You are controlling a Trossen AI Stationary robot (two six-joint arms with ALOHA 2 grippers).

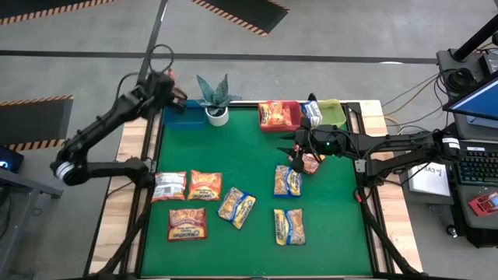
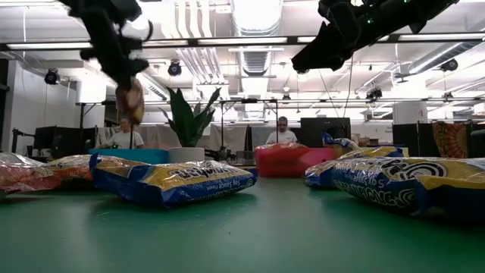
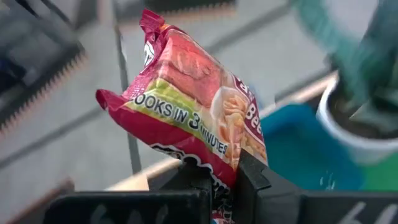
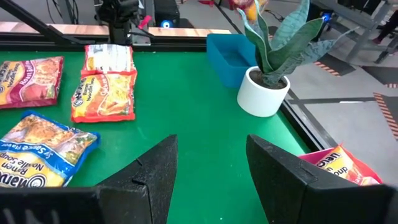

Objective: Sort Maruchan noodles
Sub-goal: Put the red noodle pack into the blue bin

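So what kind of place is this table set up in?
Probably a robotics lab or workshop in an open office: hazard-striped floor mats, a desk with a laptop, and people seated at monitors under strip lights.

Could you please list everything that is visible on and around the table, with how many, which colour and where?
blue-and-yellow packets: three, flat on the green mat
red packets: two, mat's left side
orange packet: one, beside them
orange-red packet: one, on the mat by the right gripper
blue bin: one, far edge, left
potted plant: one, white pot, next to the blue bin
red bin: one, far edge, holds an orange packet
yellow-green bin: one, right of the red bin, holds a blue packet
people: two, in the room behind
left gripper: shut on a red held packet, near the blue bin
right gripper: open, empty, over the mat
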